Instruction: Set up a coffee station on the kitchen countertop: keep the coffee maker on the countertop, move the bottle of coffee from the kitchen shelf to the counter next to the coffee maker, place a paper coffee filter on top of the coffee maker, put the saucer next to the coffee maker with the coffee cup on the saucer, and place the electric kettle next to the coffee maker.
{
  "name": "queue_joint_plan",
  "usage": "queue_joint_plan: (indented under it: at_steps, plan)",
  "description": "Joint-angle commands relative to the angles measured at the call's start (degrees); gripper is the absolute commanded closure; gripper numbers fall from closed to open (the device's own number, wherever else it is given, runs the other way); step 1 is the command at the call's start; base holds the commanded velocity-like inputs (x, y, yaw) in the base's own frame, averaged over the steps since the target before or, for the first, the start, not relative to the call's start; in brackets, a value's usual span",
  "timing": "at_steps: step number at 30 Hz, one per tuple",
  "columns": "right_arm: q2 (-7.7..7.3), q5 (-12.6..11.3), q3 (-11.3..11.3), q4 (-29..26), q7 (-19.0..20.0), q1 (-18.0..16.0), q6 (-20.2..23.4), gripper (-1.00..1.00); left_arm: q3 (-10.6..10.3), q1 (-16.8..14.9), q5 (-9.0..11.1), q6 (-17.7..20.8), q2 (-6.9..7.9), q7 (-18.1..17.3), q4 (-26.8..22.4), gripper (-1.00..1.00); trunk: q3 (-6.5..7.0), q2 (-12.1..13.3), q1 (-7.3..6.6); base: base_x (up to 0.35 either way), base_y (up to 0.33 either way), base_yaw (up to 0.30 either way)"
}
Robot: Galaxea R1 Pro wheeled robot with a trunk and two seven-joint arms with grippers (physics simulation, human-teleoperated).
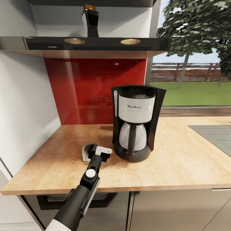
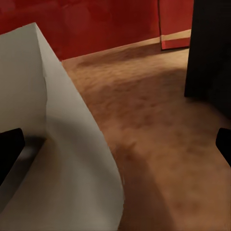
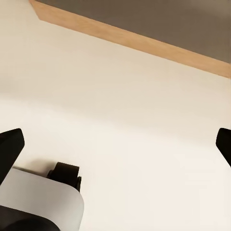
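Observation:
The coffee maker [image 1: 136, 123] stands on the kitchen countertop [image 1: 183, 157], its black side also showing in the left wrist view [image 2: 211, 48]. Just to its left a white paper coffee filter [image 1: 86, 152] lies on the wood. My left gripper [image 1: 98, 150] hovers low over it, open; in the wrist view [image 2: 115, 149] the filter [image 2: 57, 144] rests against one finger, with wide space to the other. The bottle of coffee [image 1: 90, 21] stands on the shelf above. My right gripper [image 3: 115, 144] is open and holds nothing, pointing at a pale floor.
A dark hood ledge [image 1: 86, 43] with two lights overhangs the red backsplash [image 1: 93, 89]. A white wall [image 1: 25, 106] closes the counter's left end. A grey inset panel [image 1: 215, 134] lies at the right, below a window [image 1: 195, 64].

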Motion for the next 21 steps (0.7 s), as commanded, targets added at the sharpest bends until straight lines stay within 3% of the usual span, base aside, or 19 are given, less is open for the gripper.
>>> queue_joint_plan:
  at_steps: [1, 21]
  plan:
    - [-0.02, 0.2, 0.1, 0.0, 0.0, 0.0, -0.2, -1.0, -0.1, 0.0, -0.6, 0.4, 0.0, 0.2, 0.0, -1.0, -0.06, 0.0, 0.0, 0.0, 0.0, 0.0]
    - [-0.02, 0.2, 0.1, 0.0, 0.0, 0.0, -0.2, -1.0, -0.1, 0.0, -0.6, 0.5, 0.0, 0.1, 1.6, -1.0, -0.06, 0.0, 0.0, 0.0, 0.0, 0.0]
